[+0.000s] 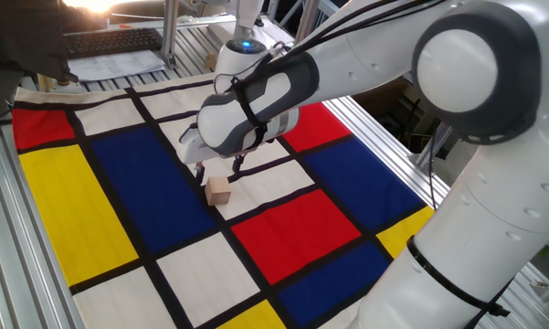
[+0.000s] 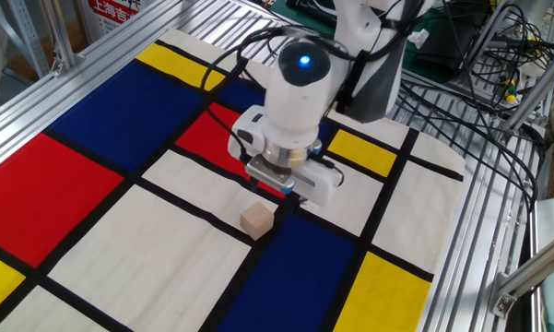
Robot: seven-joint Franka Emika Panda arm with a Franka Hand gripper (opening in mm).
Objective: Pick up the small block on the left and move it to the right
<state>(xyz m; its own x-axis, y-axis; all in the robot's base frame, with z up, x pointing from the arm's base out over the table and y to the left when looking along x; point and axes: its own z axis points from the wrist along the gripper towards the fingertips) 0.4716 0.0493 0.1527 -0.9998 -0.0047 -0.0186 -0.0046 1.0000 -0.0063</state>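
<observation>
The small block (image 1: pixel 219 190), a plain light-tan wooden cube, rests on the cloth at a black line where white, blue and red rectangles meet. It also shows in the other fixed view (image 2: pixel 256 220). My gripper (image 1: pixel 218 171) hangs just above and slightly behind the block, pointing down, with its fingers spread wider than the block and nothing between them. In the other fixed view the gripper (image 2: pixel 272 195) is up and to the right of the block and does not touch it.
The cloth (image 1: pixel 91 210) of red, blue, yellow and white rectangles covers the table. Aluminium rails (image 2: pixel 37 88) frame it. Cables and equipment (image 2: pixel 479 46) sit beyond the far right edge. The robot's large arm (image 1: pixel 475 183) fills the right side.
</observation>
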